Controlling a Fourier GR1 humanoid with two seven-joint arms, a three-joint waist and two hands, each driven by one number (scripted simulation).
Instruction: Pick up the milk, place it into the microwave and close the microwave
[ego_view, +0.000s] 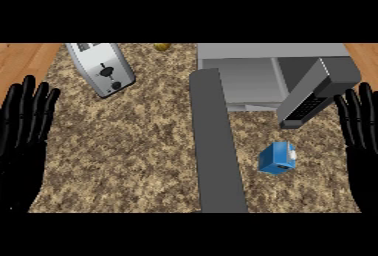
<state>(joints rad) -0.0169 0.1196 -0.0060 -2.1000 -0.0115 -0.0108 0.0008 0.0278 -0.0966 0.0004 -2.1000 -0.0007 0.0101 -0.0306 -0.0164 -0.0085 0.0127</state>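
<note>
A blue milk carton (277, 158) stands on the speckled counter (133, 150), right of the open microwave door (215, 145). The grey microwave (251, 75) sits at the back right with its cavity showing. Its control panel (314, 95) angles down toward the carton. My right hand (360, 125) rests open at the right edge, fingers up, to the right of the carton and apart from it. At the left edge my left hand (26, 120) stays open with its fingers up, far from the carton.
A silver toaster (103, 67) lies at the back left of the counter. A small yellowish object (162, 46) sits at the back edge. Wooden floor (22, 55) shows beyond the counter's left and right sides.
</note>
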